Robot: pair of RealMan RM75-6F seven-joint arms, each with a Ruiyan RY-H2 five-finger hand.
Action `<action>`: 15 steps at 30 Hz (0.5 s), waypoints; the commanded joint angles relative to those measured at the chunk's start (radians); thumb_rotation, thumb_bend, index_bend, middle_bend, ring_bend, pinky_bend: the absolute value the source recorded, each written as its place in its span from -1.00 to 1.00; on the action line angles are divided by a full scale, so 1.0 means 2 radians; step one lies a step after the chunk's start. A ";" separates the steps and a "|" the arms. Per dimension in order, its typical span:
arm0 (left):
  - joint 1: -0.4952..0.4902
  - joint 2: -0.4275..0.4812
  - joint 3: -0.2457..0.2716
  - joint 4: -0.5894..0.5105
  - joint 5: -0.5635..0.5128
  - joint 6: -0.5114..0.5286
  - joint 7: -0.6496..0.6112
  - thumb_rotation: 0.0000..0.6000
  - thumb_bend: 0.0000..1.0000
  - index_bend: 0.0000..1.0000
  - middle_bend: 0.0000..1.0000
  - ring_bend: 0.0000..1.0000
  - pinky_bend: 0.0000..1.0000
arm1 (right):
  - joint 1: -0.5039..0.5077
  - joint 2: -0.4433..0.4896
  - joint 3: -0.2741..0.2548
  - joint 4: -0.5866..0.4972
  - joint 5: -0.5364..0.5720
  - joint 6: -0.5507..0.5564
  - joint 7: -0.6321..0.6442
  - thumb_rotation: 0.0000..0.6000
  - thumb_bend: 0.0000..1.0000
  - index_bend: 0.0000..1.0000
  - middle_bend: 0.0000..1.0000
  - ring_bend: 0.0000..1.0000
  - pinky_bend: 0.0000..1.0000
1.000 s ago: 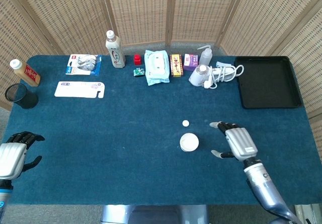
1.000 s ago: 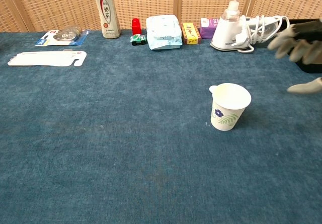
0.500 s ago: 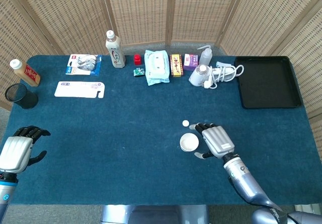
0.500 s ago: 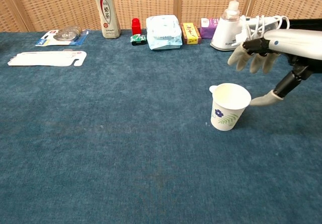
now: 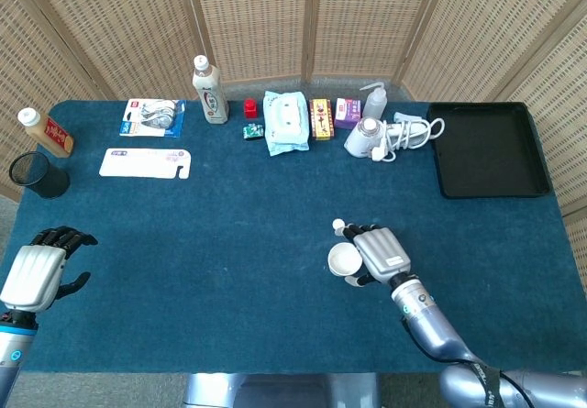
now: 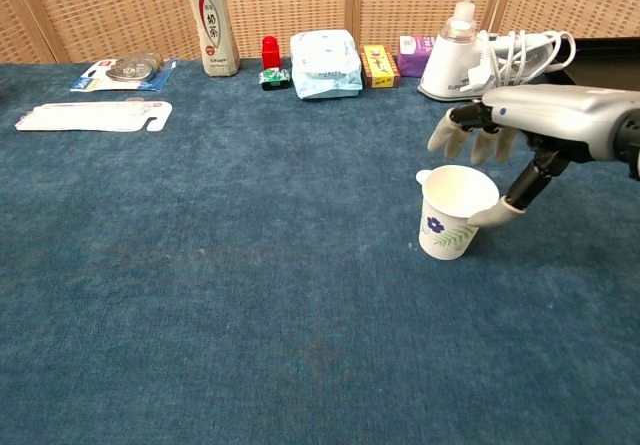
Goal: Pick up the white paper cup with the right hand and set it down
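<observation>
The paper cup [image 6: 456,211] stands upright on the blue table [image 6: 250,295], well in front of the spray bottle [image 6: 448,57]. It's white, open at the top, with a purple flower and green leaves printed on its side, and a small white disc [image 5: 338,225] lies on the table just behind it. The right robot hand [image 6: 500,145] is right at the cup: its thumb reaches the cup's right wall, while the other fingers [image 6: 455,135] are spread and hang above the far rim, apart from it. Nothing gripped there, fingers wide. The cup's base sits flat on the table. Far to the cup's left, near the table's front edge, the left robot hand [image 5: 38,266] hovers with dark fingers loosely apart, holding nothing.
</observation>
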 commanded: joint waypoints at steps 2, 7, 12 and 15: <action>-0.001 0.000 0.001 0.000 -0.001 -0.001 -0.001 1.00 -0.59 -0.27 -0.19 -0.45 -0.48 | 0.011 -0.011 -0.003 0.007 0.014 0.006 -0.016 0.71 -0.58 -0.59 -0.51 -0.36 -0.36; -0.002 -0.001 0.001 0.002 -0.003 -0.002 -0.003 1.00 -0.59 -0.27 -0.19 -0.45 -0.48 | 0.016 -0.019 -0.009 0.005 0.023 0.022 -0.031 0.71 -0.58 -0.59 -0.51 -0.33 -0.35; -0.004 -0.003 0.001 0.003 -0.002 -0.003 -0.005 1.00 -0.59 -0.27 -0.19 -0.45 -0.48 | 0.019 -0.022 -0.014 -0.003 0.027 0.035 -0.041 0.71 -0.58 -0.59 -0.50 -0.31 -0.35; -0.005 -0.003 0.001 0.004 -0.002 -0.003 -0.008 1.00 -0.59 -0.27 -0.19 -0.45 -0.48 | 0.022 -0.022 -0.016 -0.009 0.030 0.041 -0.048 0.71 -0.58 -0.59 -0.50 -0.31 -0.34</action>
